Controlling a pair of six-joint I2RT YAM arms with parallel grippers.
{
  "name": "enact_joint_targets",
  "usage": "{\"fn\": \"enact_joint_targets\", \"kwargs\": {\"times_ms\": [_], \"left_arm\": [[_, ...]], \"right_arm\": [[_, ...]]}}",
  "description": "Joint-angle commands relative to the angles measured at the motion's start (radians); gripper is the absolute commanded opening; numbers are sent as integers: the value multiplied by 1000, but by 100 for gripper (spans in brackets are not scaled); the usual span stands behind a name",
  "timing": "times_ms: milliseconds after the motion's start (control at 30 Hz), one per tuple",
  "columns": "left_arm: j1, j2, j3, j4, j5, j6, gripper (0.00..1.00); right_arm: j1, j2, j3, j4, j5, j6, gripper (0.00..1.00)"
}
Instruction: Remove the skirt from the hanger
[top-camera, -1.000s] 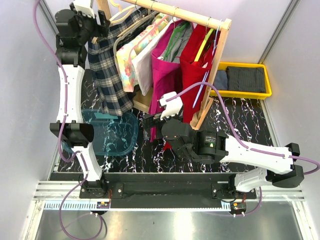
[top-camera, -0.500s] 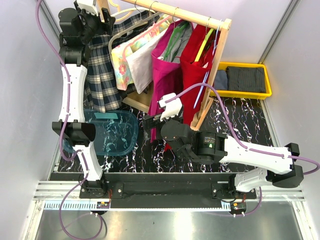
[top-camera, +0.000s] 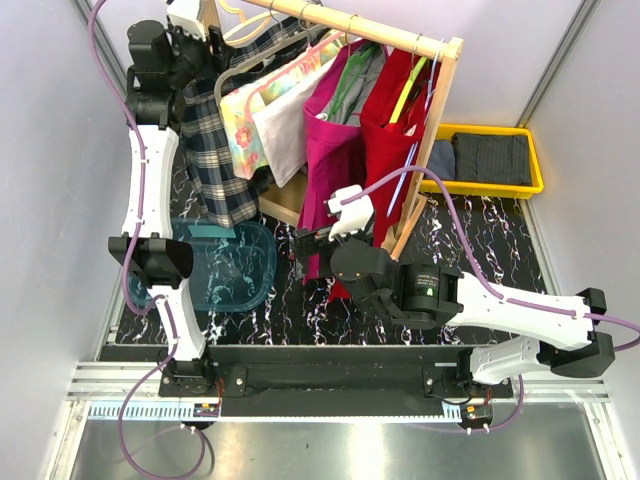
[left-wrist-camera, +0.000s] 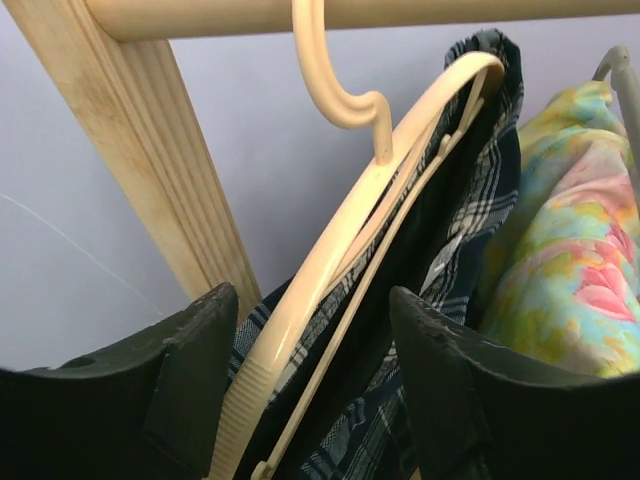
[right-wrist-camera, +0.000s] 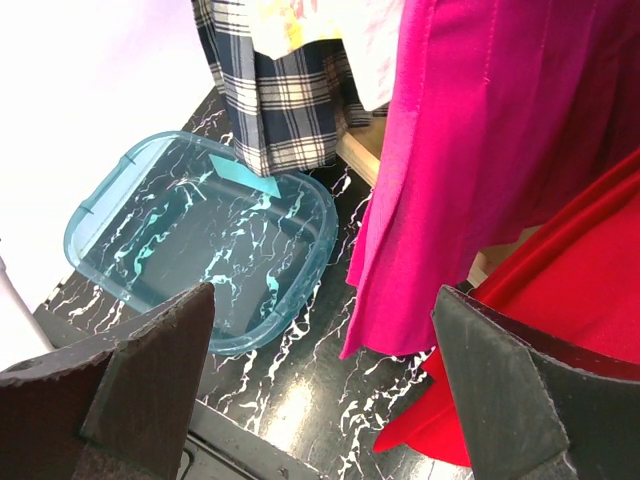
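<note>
A dark blue plaid skirt (top-camera: 212, 150) hangs on a cream plastic hanger (left-wrist-camera: 345, 235) at the left end of the wooden rail (top-camera: 350, 22). The skirt also shows in the left wrist view (left-wrist-camera: 450, 240) and the right wrist view (right-wrist-camera: 280, 100). My left gripper (top-camera: 203, 35) is up at the rail. Its jaws stand open in the left wrist view (left-wrist-camera: 315, 390), with the hanger's arm and the skirt's waistband between them. My right gripper (top-camera: 305, 250) is open and empty, well above the table (right-wrist-camera: 325, 390), in front of a magenta skirt (right-wrist-camera: 470, 150).
A floral garment (top-camera: 250, 105), a white one, the magenta skirt (top-camera: 330, 150) and a red one (top-camera: 390, 120) hang on the same rail. A blue translucent tub (top-camera: 270, 270) lies under the plaid skirt. A yellow bin (top-camera: 535, 160) with dark cloth sits at the back right.
My left gripper has moved a little right along the rail end. The plaid skirt swung left and then back right. My right arm has shifted slightly right.
</note>
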Motion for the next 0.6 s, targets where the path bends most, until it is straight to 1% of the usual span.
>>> {"fn": "enact_joint_targets", "kwargs": {"times_ms": [0,33,100,167,200,300,367,467,567], "left_arm": [[-8,4,22,-63,97,0,53],[-8,-2,17,-74,114,-3,51],[-11,-27,-19,-91,139,6,51],[-11,-54,-38,-91,142,15,55],[-11,-60,-44,-91,134,18,62],[-11,-47,-11,-83,117,9,69],[-14,-27,16,-82,111,-9,71],[-23,-7,42,-59,88,-23,70],[-32,5,49,-45,87,-31,61]], "right_arm": [[-9,-24,-2,40,47,16,99],[-9,-23,0,40,47,15,99],[-7,-21,0,39,47,15,99],[-7,-20,-2,43,46,16,98],[-9,-21,-2,43,44,18,99],[-7,-17,-2,49,40,16,99],[-9,-17,0,48,38,19,99],[-9,-24,-5,49,41,23,98],[-9,-32,-12,49,43,26,98]]}}
